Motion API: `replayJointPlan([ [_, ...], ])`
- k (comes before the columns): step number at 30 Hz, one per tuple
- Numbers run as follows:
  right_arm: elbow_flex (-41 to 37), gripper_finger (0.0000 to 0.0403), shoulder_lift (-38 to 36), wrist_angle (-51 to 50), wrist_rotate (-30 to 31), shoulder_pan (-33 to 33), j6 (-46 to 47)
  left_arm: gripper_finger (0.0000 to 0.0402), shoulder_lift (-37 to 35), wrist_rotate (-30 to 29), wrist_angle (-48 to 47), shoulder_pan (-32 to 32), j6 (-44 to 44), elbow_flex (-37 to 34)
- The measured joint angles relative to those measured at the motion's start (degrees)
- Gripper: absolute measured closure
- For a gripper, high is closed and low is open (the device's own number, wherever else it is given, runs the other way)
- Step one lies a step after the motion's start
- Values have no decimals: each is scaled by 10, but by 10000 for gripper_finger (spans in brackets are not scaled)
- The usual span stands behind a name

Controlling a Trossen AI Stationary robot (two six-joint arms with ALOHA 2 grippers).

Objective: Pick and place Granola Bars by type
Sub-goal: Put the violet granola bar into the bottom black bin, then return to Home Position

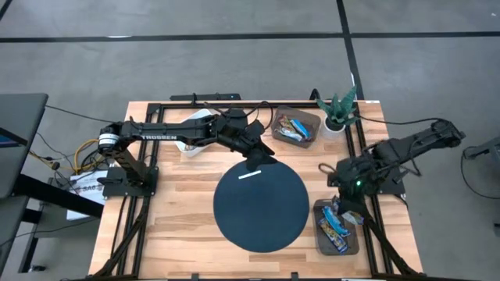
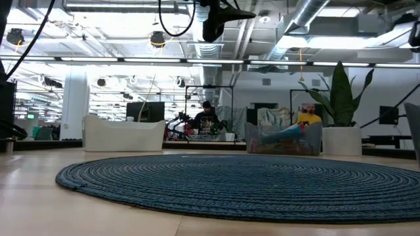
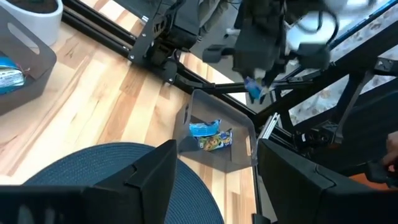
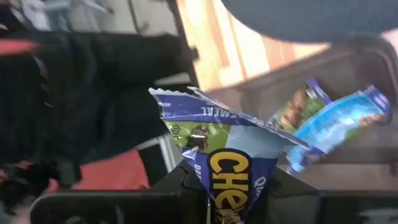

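My right gripper (image 1: 344, 206) hangs over the grey bin (image 1: 322, 234) at the table's near right and is shut on a blue granola bar (image 4: 227, 155). Blue and multicoloured bars (image 4: 336, 121) lie in that bin below it. A second grey bin (image 1: 311, 119) at the far edge holds more bars (image 1: 294, 129). My left gripper (image 1: 256, 158) is open and holds nothing. It hovers over the far rim of the round dark blue mat (image 1: 262, 207). The left wrist view looks past its open fingers (image 3: 149, 180) at the near bin's bars (image 3: 209, 134) and the held bar (image 3: 254, 88). My right gripper pinches the blue bar between its two fingers at one end of the wrapper (image 4: 225, 190). It comes from above, pointing down. The bar hangs below the fingers, lifted clear above the bin, and its free crimped end (image 4: 186, 102) points toward the bin.
A thin white strip (image 1: 248, 174) lies on the mat's far part. A white container (image 1: 195, 134) sits under the left arm, and a potted plant (image 1: 337, 112) stands at the far right corner. Black frame rails (image 1: 355, 148) run along the table's edges.
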Motion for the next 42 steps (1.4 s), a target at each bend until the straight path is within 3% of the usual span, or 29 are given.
replayJointPlan([
  [12, 0, 342, 61, -7, 13, 60, -45, 185, 0, -3, -1, 0, 0, 0],
  [24, 0, 189, 67, -6, 45, 60, -60, 185, 0, -7, -11, 0, 1, 0],
  [30, 0, 157, 51, -3, 83, 65, -84, 185, 0, -7, -10, 0, 1, 0],
  [39, 0, 166, -13, 40, 218, 88, -104, 185, 0, -3, -5, -2, 37, 0],
  [42, 0, 174, -52, 41, 310, 112, -86, 185, -11, 3, 1, -13, 53, -1],
])
